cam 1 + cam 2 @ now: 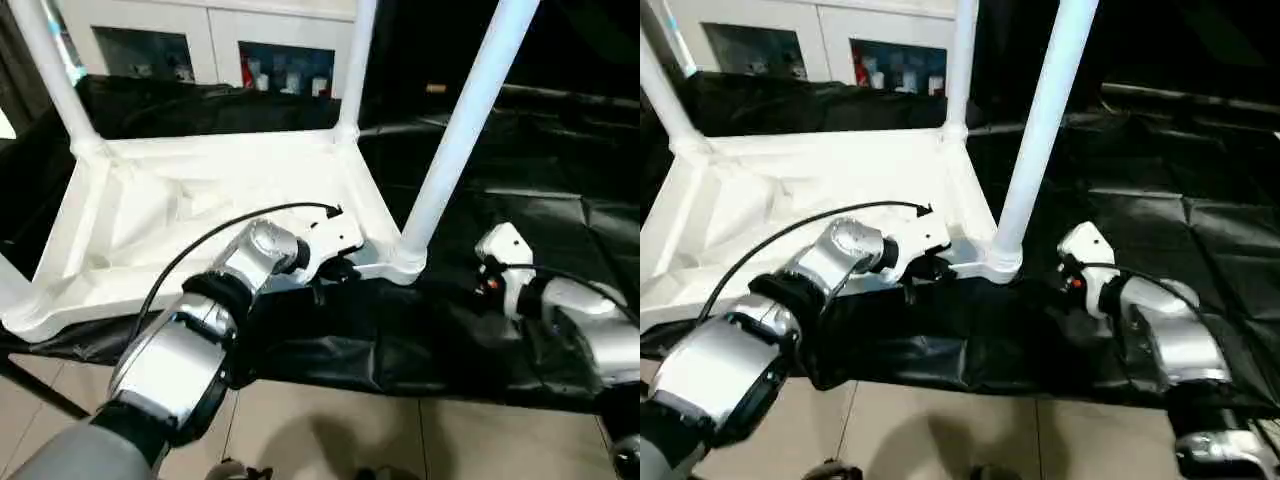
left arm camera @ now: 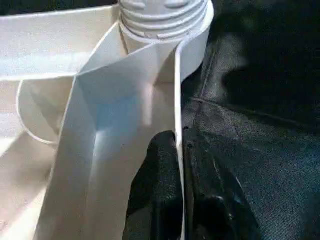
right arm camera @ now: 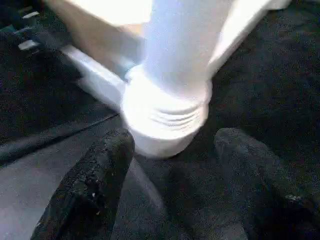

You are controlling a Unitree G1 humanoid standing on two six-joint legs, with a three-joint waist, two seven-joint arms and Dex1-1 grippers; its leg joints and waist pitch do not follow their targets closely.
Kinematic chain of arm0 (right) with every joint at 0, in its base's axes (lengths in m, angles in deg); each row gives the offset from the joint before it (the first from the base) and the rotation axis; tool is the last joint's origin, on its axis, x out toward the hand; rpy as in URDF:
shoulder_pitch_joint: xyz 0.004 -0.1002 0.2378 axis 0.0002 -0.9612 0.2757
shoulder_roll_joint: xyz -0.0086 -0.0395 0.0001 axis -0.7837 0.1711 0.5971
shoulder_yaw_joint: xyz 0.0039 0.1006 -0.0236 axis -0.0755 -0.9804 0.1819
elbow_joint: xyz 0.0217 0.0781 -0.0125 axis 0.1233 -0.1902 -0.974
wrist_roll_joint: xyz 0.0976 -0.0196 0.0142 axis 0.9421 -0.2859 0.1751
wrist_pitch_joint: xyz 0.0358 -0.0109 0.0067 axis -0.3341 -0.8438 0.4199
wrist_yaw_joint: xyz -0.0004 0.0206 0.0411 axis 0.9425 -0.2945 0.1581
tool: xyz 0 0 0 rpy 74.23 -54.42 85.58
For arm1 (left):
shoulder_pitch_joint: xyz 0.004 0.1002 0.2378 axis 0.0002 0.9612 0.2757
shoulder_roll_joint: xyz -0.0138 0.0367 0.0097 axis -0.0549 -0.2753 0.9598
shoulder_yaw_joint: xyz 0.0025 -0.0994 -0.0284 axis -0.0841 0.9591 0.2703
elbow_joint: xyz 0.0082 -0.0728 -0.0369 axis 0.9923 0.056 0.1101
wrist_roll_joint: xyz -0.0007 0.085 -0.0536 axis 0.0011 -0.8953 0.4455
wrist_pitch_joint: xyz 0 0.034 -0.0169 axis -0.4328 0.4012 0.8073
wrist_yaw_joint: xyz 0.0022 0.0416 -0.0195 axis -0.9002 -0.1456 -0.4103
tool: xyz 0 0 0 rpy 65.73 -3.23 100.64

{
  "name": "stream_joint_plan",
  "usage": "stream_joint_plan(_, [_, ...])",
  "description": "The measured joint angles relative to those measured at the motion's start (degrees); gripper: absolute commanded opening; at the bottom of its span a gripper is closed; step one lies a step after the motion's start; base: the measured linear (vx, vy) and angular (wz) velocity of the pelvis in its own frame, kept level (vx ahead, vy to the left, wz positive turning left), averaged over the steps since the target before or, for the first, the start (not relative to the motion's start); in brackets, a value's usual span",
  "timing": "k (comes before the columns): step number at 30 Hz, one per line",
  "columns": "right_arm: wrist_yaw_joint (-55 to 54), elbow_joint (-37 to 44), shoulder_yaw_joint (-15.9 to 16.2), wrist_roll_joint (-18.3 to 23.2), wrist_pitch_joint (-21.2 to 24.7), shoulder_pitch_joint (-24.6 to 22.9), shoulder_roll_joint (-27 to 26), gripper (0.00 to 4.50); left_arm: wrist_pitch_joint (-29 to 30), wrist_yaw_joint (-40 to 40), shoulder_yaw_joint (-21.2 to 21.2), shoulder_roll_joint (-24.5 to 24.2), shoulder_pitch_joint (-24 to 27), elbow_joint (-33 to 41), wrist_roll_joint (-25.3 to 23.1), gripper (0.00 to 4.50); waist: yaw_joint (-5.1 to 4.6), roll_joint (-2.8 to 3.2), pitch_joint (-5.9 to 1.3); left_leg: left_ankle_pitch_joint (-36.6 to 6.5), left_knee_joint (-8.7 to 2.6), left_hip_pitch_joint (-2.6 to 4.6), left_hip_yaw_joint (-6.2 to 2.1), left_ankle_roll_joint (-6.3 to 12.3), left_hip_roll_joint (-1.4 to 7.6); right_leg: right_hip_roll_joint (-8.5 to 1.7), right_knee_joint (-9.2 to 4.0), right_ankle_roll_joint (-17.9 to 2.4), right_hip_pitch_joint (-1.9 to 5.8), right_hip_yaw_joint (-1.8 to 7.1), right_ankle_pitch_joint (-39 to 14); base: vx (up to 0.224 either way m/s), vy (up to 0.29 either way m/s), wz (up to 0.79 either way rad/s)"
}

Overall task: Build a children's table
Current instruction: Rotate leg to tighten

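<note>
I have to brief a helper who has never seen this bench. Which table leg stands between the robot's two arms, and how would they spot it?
On the black sheet lies the white tabletop, underside up. The leg rises from its near corner socket, by the right tool. Unlike the other legs, it stands nearest the robot's right arm.

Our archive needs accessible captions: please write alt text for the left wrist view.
The left gripper is shut on the thin rim of the upturned white tabletop, one black finger each side. Beyond, a leg sits in the corner socket, above black sheeting.
</note>
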Motion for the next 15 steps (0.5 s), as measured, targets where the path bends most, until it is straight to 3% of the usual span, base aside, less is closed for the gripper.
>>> stream_joint_plan(7, [-0.4, -1.8, -1.6, 4.0, 0.2, 0.6, -4.4, 3.51, -6.4, 3.6, 1.5, -4.8, 8.6, 10.6, 2.7, 0.0, -0.71, -0.27, -0.03, 0.0, -0.09, 0.04, -0.08, -0.02, 0.06, 0.02, 0.01, 0.0, -0.08, -0.07, 0.0, 0.0, 0.0, 0.0])
stream_joint_plan(10, [1.7, -1.6, -0.9, 4.0, -0.2, 0.5, -4.2, 3.82, -6.9, 5.1, 1.4, -6.1, 9.7, 12.2, 2.7, 0.0, -0.72, -0.3, -0.05, 0.0, -0.09, 0.07, -0.06, -0.02, 0.05, 0.02, 0.01, 0.0, -0.08, -0.05, 0.0, 0.0, 0.0, 0.0])
stream_joint_plan(15, [2.4, -1.5, 1.3, 1.7, -4.0, 1.0, -4.1, 3.82, -5.8, 7.0, 0.5, -8.4, 10.7, 15.2, 2.0, 0.0, -1.12, -0.79, -0.16, 0.0, -0.11, 0.08, -0.08, -0.03, 0.09, 0.04, 0.01, 0.2, -0.1, -0.05, -0.1, 0.0, 0.0, 0.0])
